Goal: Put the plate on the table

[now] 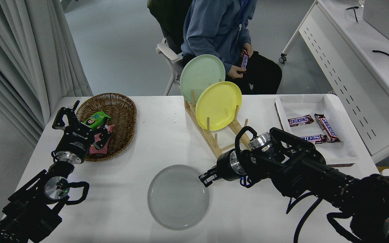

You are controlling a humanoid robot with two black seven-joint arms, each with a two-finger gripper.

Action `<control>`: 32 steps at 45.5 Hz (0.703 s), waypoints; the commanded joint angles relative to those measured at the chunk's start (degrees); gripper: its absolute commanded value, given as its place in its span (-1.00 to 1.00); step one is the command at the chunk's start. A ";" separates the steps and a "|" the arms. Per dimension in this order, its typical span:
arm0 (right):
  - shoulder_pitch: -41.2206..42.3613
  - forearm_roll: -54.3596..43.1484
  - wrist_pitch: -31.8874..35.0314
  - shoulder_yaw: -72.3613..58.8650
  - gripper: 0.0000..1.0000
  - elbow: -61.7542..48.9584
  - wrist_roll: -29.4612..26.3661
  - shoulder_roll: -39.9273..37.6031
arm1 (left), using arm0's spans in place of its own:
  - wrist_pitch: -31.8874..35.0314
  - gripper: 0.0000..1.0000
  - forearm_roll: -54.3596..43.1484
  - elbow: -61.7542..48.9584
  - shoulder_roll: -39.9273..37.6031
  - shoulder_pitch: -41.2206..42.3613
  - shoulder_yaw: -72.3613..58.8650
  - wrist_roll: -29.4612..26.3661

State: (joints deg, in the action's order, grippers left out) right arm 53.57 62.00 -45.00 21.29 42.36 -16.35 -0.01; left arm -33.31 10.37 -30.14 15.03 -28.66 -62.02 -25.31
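Pinching rim: right tool (205, 178) | round glossy grey plate (178, 197) | matte white table (248, 216)

Plate (178, 197) on table (160, 135), before rack (219, 140); basket (113, 125) left, tray (316, 131) right.

The right claw (205, 178) overlaps the plate's (177, 199) rim, its grip too small to tell.

Single head view, set high on the robot's side, facing forward and down over the white table (154, 135). Wide enough to take in both arms, the far edge, a seated person (218, 30) beyond.
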 commanded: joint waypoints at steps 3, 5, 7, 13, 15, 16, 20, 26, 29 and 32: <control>-0.13 -0.04 0.00 -0.20 -1.00 -1.49 0.00 0.01 | 0.00 1.00 0.00 -0.01 0.00 0.00 -0.03 0.00; -0.13 -0.04 0.00 -0.29 -1.00 -1.49 0.00 0.01 | 0.00 1.00 0.00 -0.01 0.00 0.00 -0.03 0.00; -0.13 -0.04 0.00 -0.29 -1.00 -1.49 0.00 0.01 | 0.00 1.00 0.00 -0.01 0.00 0.00 -0.03 0.00; -0.22 -0.04 0.00 -0.46 -1.00 -1.58 0.00 0.01 | 0.00 1.00 0.00 0.08 0.00 0.00 0.06 0.00; -0.22 -0.04 0.00 -0.55 -1.00 -1.50 0.00 0.01 | 0.00 1.00 0.00 0.00 0.00 0.00 -0.03 0.00; -0.22 -0.04 0.00 -0.55 -1.00 -1.58 0.00 0.01 | 0.00 1.00 0.00 -0.01 0.00 0.00 0.06 0.00; -0.39 -0.21 0.00 -0.38 -1.00 -1.49 0.00 0.01 | 0.00 1.00 0.00 -0.01 0.00 0.00 -0.03 0.00; -0.31 -0.39 0.00 -0.73 0.30 -1.41 0.00 0.01 | 0.00 1.00 0.00 -0.01 0.00 0.00 -0.03 0.00; -0.31 -1.26 0.00 -0.73 0.65 -1.32 0.00 0.01 | 0.00 1.00 0.00 0.08 0.00 0.00 0.06 0.00; -0.31 -2.67 0.00 -0.64 0.95 -1.06 0.09 0.01 | 0.00 1.00 0.00 -0.01 0.00 0.00 -0.03 0.00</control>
State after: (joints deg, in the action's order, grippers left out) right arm 53.27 61.47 -45.00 20.76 40.95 -16.33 0.00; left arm -33.31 10.37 -30.10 15.03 -28.66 -62.04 -25.31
